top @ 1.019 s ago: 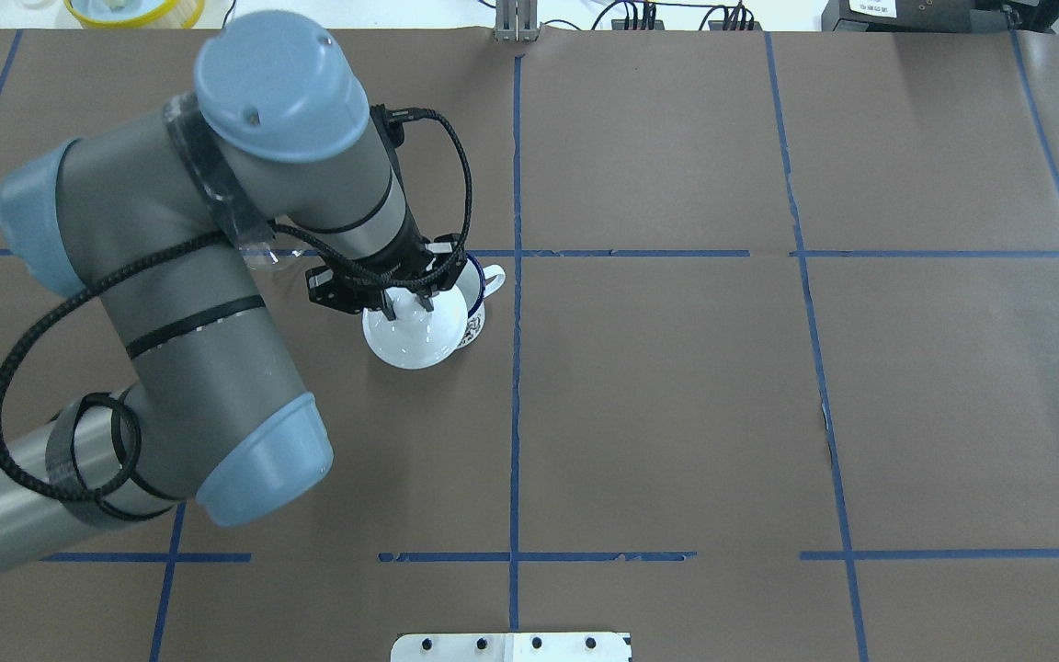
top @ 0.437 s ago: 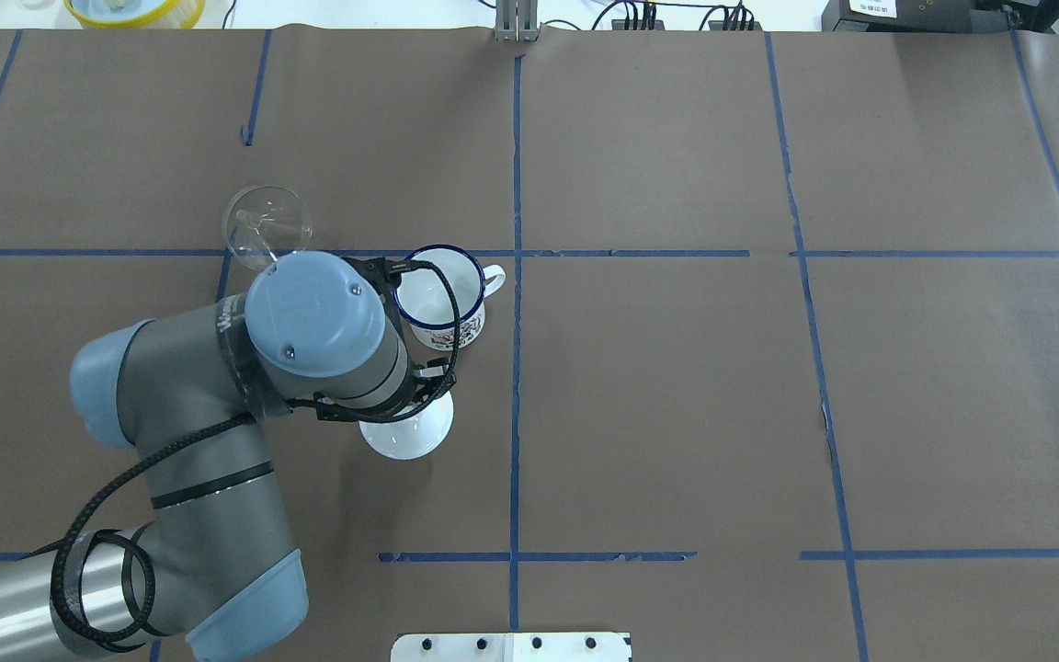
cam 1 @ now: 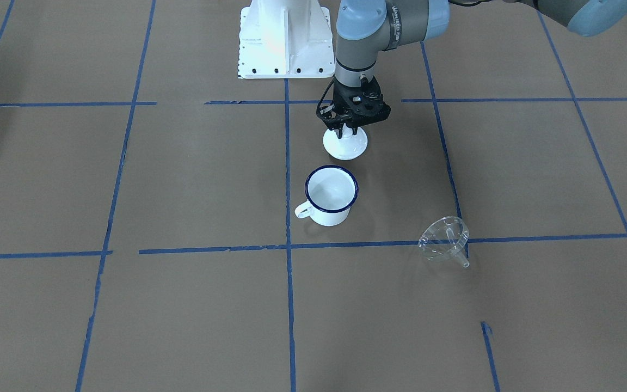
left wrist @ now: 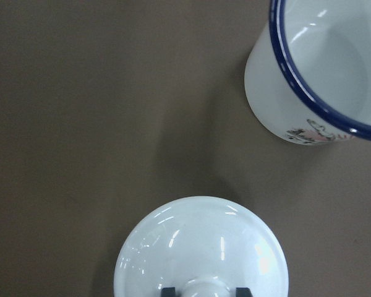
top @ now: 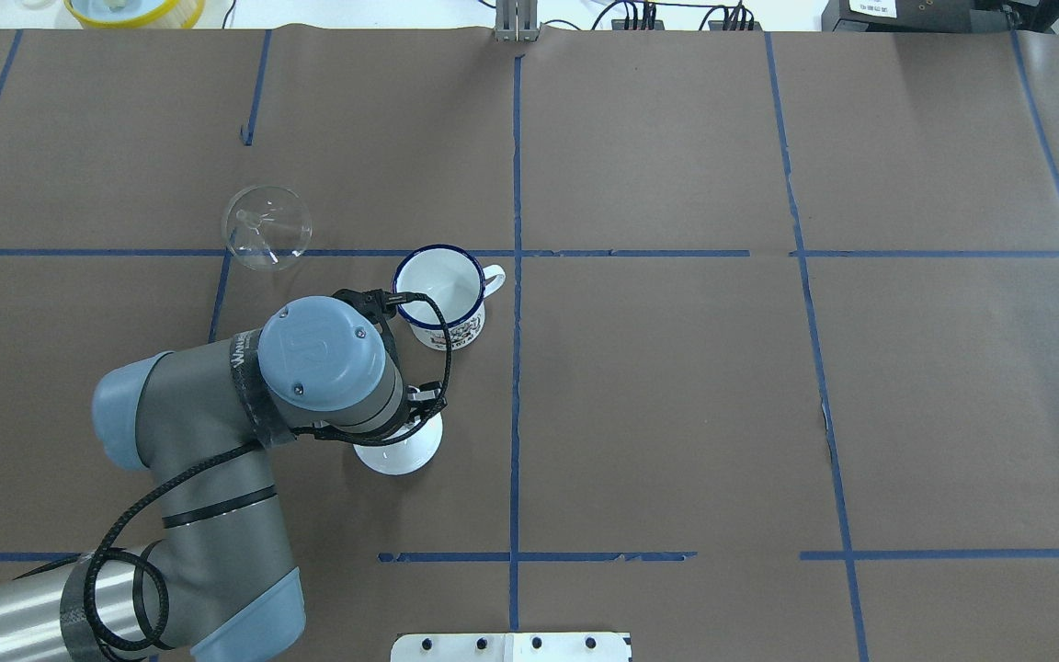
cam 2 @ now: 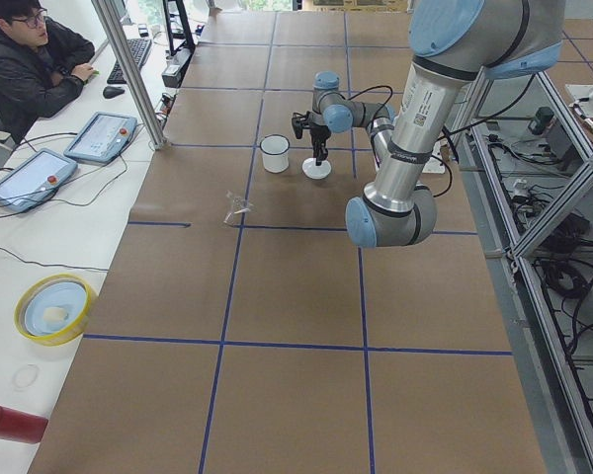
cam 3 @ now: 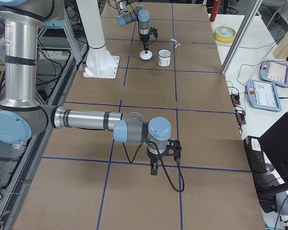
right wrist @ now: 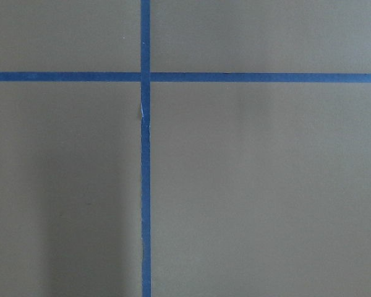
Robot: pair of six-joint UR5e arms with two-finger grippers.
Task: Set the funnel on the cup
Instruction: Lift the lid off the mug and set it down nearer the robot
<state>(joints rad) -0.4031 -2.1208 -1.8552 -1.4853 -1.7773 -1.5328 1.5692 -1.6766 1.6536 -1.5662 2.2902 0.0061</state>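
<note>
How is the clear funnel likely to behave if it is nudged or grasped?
The funnel lies tipped on its side, cone rim and spout down, so a nudge would probably roll it in an arc. It looks like thin clear plastic, so it is likely light and perhaps slippery to pinch.

Made out white brand lettering along the left arm (cam 1: 400, 19), too blurred to spell. Read nothing else anywhere.
</note>
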